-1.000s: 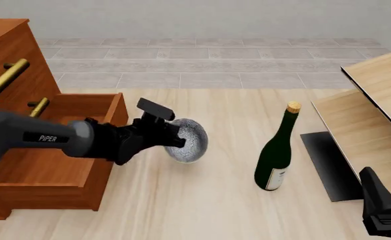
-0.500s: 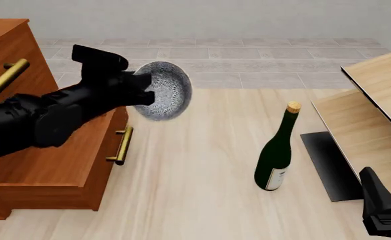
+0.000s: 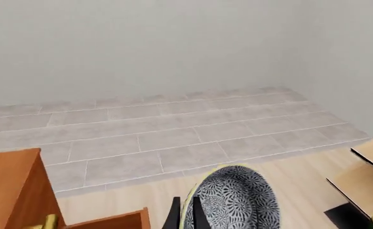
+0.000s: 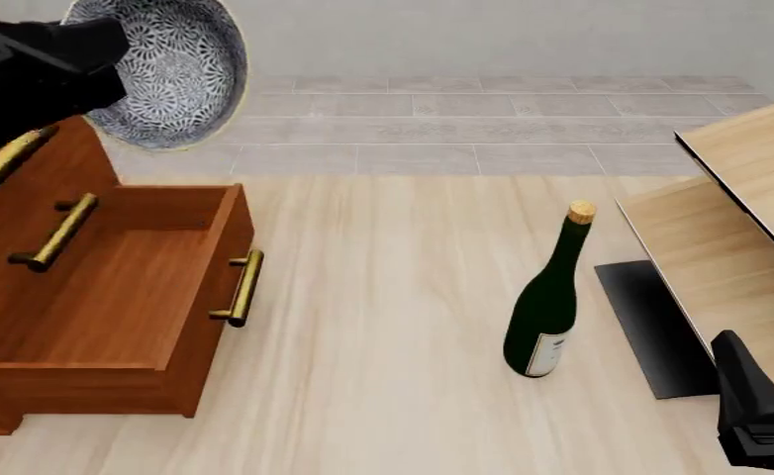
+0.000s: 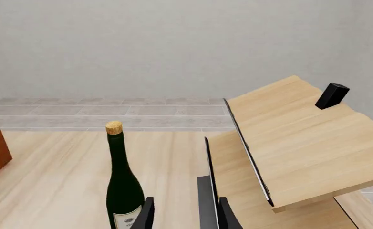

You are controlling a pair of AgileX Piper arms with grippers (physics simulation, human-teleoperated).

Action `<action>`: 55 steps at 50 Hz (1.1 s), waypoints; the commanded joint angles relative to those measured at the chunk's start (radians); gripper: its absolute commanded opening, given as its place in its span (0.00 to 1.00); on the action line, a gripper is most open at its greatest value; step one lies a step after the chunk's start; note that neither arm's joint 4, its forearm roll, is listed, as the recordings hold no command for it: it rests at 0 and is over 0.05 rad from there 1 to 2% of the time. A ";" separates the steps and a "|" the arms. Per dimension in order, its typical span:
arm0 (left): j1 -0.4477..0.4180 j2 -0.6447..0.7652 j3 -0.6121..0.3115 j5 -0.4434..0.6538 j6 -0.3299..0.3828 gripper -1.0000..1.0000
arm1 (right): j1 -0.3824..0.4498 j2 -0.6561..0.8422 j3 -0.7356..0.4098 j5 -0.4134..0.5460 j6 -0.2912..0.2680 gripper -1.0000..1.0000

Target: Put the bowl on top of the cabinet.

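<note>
Bowl (image 4: 169, 69): gripped at rim by left hand (image 4: 90, 64), tipped sideways
Cabinet (image 4: 44, 188): top at 9 o'clock of bowl
Right hand (image 5: 177, 212): narrow, empty

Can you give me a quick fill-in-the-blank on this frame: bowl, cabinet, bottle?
1. The bowl is gripped by the ____ gripper, tilted on its side above the cabinet.
2. The cabinet's drawer is ____.
3. The wine bottle stands ____ on the table, a cork in its neck.
4. The bowl's pattern is speckled; the cabinet's bar handles are coloured ____.

Missing words: left; open; upright; brass
</note>
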 commanded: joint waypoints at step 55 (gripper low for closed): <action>0.650 -0.210 -0.293 0.340 -0.376 0.00 | 0.000 0.000 0.000 0.000 0.000 1.00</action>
